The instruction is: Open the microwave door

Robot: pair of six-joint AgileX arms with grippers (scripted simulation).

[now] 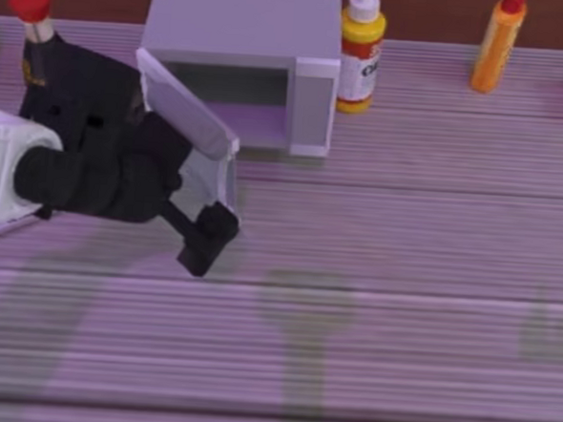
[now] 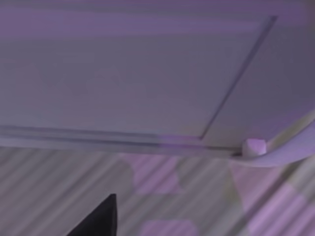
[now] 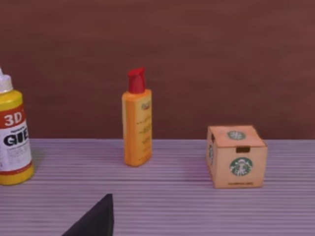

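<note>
At the bench's (image 1: 402,276) 11 o'clock in the top view, the microwave (image 1: 240,36) sits against the back edge, control strip on its right front. The microwave door (image 1: 188,105) is swung partly open, hinged on the left, free edge angled out toward 4–5 o'clock, cavity showing. My left tool (image 1: 206,237) is just below the door's free edge, at or touching the door's lower corner; fingers look wide apart, but I can't tell if they pinch anything. Left wrist view: door panel (image 2: 123,73) fills most of the frame at close range, one dark fingertip (image 2: 101,221) at the edge, bench stripes beneath. Right arm isn't in the top view; right wrist view shows only one dark fingertip (image 3: 96,221), so that tool's opening I can't tell. It faces a yellow glue bottle (image 3: 12,137), an orange bottle with red cap (image 3: 137,123), and a small cardboard box (image 3: 236,156). Dark red-capped bottle (image 1: 33,24) at 10 o'clock, behind my left arm.
</note>
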